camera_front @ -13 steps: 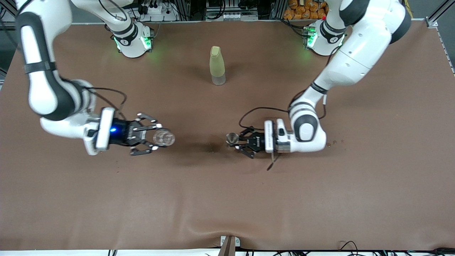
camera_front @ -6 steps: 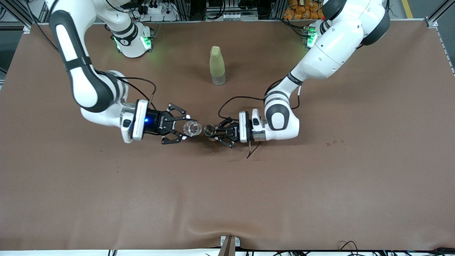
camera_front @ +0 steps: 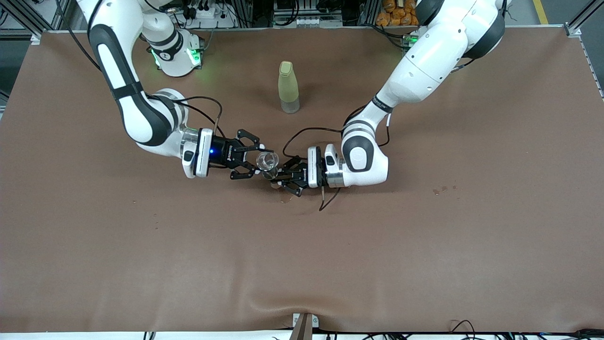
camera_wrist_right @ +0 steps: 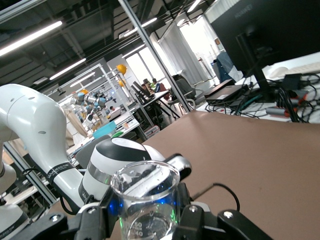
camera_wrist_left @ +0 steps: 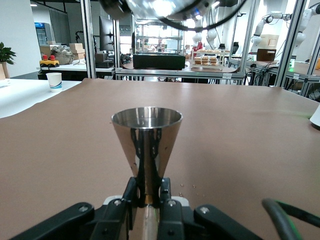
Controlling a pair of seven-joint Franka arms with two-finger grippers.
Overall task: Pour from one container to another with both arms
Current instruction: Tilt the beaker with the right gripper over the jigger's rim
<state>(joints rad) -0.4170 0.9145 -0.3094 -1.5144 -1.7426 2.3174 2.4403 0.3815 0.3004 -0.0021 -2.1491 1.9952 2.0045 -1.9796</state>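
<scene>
Step in hand: lining up for the pour, both vessels held mid-counter, the beaker already tipped partway toward the jigger.

Right pincer (camera_front: 252, 162) is clamped on a small clear glass beaker with printed graduations (camera_front: 267, 161); the right wrist view shows it tilted (camera_wrist_right: 145, 197), contents not readable. Left pincer (camera_front: 284, 177) is closed on the narrow waist of a shiny steel double-cone jigger (camera_wrist_left: 146, 145), mouth up and looking empty in the left wrist view. In the front view the beaker sits right over the jigger's mouth, the two all but touching.

A tall pale yellow-green bottle with a cap (camera_front: 288, 87) stands untouched toward the robot-base edge of the brown counter (camera_front: 424, 264), well apart from both pincers.

Next move, my read: tilt the beaker further over the jigger's mouth slowly and hold the receiver level and still. The jigger's mouth is small, so spill risk is high.

Versus a second ago: both arms have swung inward from well apart, the gap between the vessels has closed to nothing, grips are unchanged, and the bottle hasn't moved.
</scene>
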